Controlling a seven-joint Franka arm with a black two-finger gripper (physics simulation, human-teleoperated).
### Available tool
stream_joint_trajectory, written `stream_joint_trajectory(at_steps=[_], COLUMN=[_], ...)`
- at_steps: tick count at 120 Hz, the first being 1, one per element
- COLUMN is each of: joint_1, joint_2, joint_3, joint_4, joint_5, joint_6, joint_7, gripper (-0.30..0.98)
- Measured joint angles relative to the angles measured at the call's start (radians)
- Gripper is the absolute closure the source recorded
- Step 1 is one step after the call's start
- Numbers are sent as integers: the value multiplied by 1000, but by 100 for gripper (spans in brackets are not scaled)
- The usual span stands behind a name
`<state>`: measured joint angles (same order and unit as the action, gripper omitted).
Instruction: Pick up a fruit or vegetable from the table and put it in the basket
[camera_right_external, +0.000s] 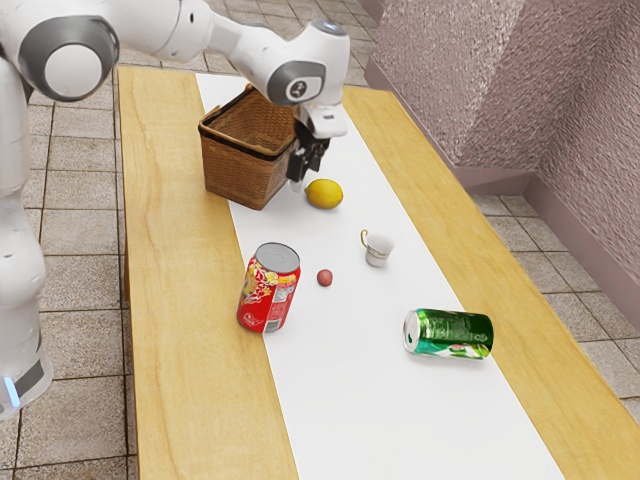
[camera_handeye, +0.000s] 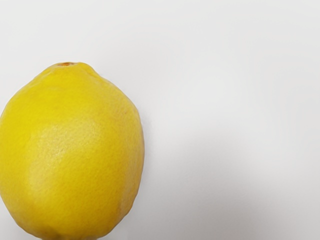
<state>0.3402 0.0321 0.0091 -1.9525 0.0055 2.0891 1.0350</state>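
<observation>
While the black two-finger gripper (camera_right_external: 299, 180) hangs pointing down near the basket, I cannot tell how far open it is; the lemon is outside its grasp. That plump, bright yellow lemon (camera_right_external: 324, 194) rests on the white cloth runner (camera_right_external: 350, 400), just beside the gripper on the exterior view's right, and the wrist view shows its smooth, faintly dimpled skin and small brown stem end. On the gripper's other side stands the brown woven wicker basket (camera_right_external: 232, 168), upright, with a dark rim. Farther out are a small white cup with a gold-coloured handle (camera_right_external: 378, 247) and, near it, a little round dull-red object (camera_right_external: 325, 278). A red, patterned metal drink can (camera_right_external: 268, 290) stands upright, while a green metal drink can (camera_right_external: 452, 334) lies on its side. Beneath the runner is the pale wooden table (camera_right_external: 180, 320).
</observation>
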Motion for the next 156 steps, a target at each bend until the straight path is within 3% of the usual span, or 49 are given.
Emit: stream_joint_trajectory(at_steps=[41, 74, 108, 156], joint_1=[-99, -31, -63, -32], joint_2=[19, 24, 46, 58], joint_3=[-24, -23, -25, -21], joint_4=[15, 20, 18, 82], joint_5=[-2, 0, 1, -5], joint_6=[16, 19, 31, 21], joint_7=[-9, -12, -15, -17], gripper=[0, 0, 0, 0])
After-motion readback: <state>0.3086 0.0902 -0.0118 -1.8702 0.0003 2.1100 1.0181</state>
